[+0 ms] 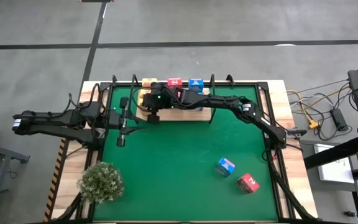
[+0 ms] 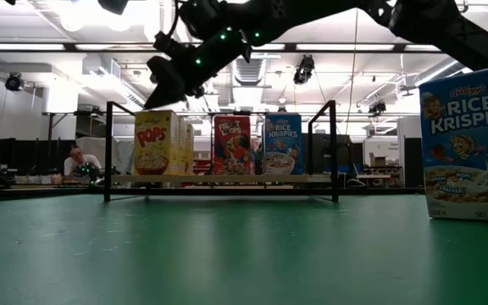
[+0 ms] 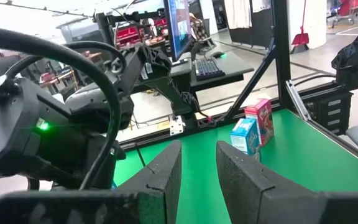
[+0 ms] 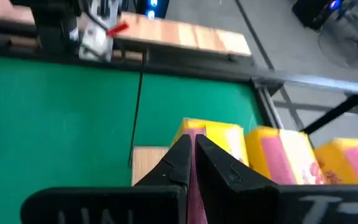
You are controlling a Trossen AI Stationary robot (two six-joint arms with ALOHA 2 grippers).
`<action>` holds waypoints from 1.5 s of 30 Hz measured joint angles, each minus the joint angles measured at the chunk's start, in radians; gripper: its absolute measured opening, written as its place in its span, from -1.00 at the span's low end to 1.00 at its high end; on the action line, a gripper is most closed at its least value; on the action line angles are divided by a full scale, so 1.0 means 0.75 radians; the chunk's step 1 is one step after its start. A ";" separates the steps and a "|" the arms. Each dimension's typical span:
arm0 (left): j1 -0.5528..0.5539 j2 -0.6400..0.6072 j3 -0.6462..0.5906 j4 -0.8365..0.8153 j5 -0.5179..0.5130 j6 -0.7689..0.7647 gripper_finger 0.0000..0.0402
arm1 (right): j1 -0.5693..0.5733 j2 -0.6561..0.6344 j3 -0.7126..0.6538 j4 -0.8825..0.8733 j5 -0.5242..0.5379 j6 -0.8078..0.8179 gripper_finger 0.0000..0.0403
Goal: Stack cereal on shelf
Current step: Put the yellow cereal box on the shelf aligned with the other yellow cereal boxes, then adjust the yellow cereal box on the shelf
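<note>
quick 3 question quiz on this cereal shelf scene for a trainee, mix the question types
1. True or false: the right gripper is over the shelf.
2. How many cereal boxes lie loose on the green mat, away from the shelf?
3. The left gripper is: A) holding a box B) empty, jaws apart C) inside the plant.

Key
1. True; shut, above the yellow boxes.
2. Two: a blue box and a red box.
3. B
</note>
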 joint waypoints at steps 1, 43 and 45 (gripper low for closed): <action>0.000 0.000 0.000 0.001 0.000 0.001 -0.58 | 0.000 0.000 0.000 -0.006 0.000 -0.007 -0.94; -0.001 -0.003 0.000 -0.009 0.000 0.007 -0.58 | 0.013 -0.088 0.008 -0.305 -0.010 -0.116 -0.94; 0.000 -0.003 0.000 -0.009 0.000 0.007 -0.58 | 0.012 -0.088 0.009 -0.277 -0.009 -0.115 -0.94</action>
